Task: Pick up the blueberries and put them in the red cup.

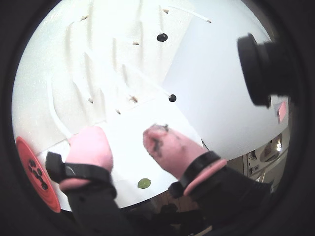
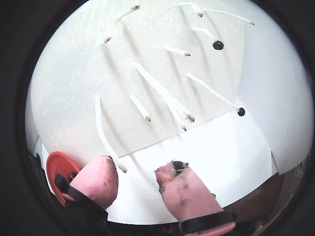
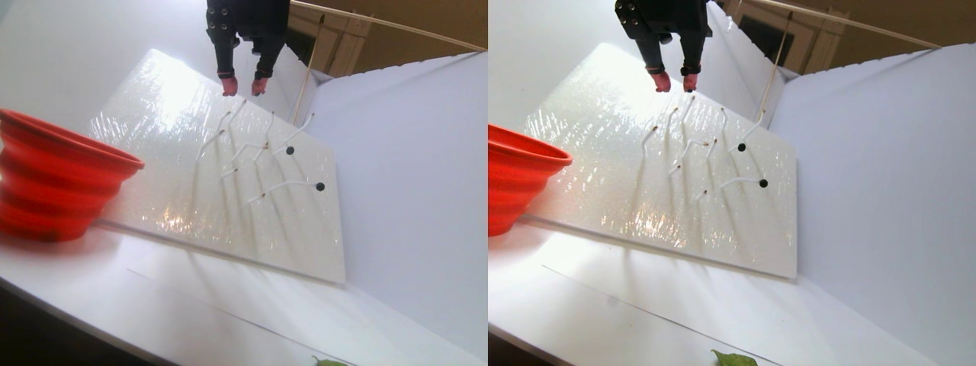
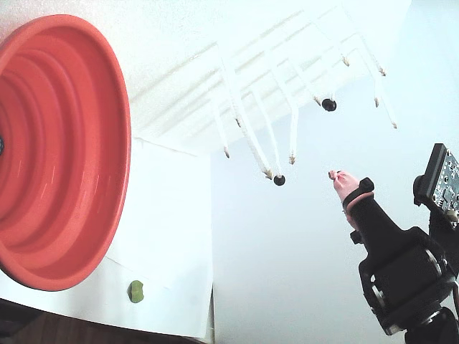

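- A wrist view: your gripper [image 1: 127, 143] stands wide and empty; two blueberries [image 1: 162, 37] at 12 o'clock, red cup [image 1: 34, 172] at 8 o'clock holding more.
- Stereo pair view: your red cup [image 3: 61, 179] at 9 o'clock.
- Fixed view: one of your blueberries [image 4: 279, 180] lies near the pink fingertip [image 4: 342, 181].

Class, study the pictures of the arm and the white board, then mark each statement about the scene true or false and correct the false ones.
1. The pink-tipped two-finger gripper is open and holds no berry. True.
2. Two glossy black-blue blueberries hang on the white stems of the glittery white board. True.
3. The ribbed red-orange round cup is empty. False: a wrist view shows several dark berries inside it.
4. The small green lump lies inside the cup. False: it lies on the white sheet, outside the cup.
5. The gripper is touching a berry on the board. False: both are apart from its fingertips.
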